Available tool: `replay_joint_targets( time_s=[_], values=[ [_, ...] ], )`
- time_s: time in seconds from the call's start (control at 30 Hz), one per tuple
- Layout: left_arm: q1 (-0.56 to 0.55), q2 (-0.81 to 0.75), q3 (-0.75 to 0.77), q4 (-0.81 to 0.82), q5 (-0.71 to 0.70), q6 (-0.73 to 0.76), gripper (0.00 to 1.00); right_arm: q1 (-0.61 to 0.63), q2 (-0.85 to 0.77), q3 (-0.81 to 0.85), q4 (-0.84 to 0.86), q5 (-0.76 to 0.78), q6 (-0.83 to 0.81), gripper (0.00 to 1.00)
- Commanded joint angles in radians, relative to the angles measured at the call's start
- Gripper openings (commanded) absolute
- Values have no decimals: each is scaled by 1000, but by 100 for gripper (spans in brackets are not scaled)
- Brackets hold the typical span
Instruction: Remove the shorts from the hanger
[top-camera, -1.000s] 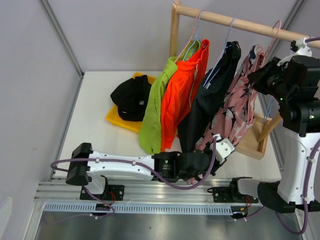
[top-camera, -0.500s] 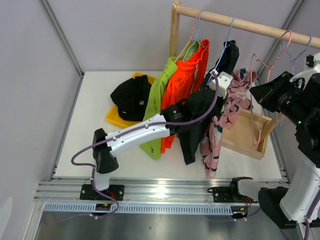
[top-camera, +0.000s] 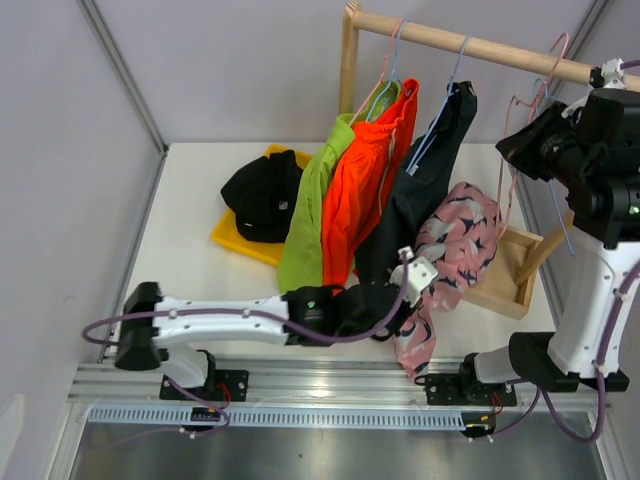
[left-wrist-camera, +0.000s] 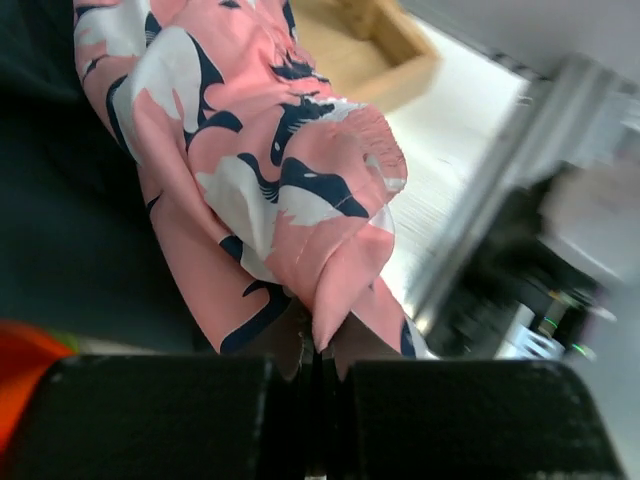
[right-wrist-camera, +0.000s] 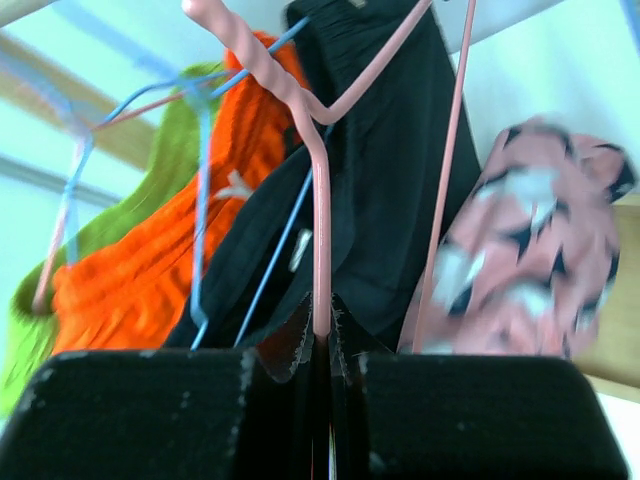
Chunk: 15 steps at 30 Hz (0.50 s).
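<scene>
Below the wooden rail (top-camera: 500, 50), crumpled pink patterned shorts (top-camera: 455, 235) sag in soft folds.

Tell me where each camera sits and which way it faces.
Top external: above and behind the robot, looking down on the table and rail; the left arm and right arm show.
Left wrist: low over the table, facing the pink shorts pinched in the shut left gripper.
Right wrist: high by the rail, facing the black shorts; the right gripper clamps the pink hanger.
Shared: the pink shorts show in all three.
</scene>
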<state>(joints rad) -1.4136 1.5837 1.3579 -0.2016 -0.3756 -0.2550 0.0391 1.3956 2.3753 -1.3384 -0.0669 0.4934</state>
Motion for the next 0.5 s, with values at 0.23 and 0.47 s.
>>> replay_joint_targets(
  time_s=[0.23,0.47],
  values=[
    [-173,-339,-132,-80,-232,-96,0,-123,71,-39,165,10,-42,0],
    [-12,-448,-33,-242,-286,29,0,-134,-41,-249,240,-24,-41,9]
  ],
)
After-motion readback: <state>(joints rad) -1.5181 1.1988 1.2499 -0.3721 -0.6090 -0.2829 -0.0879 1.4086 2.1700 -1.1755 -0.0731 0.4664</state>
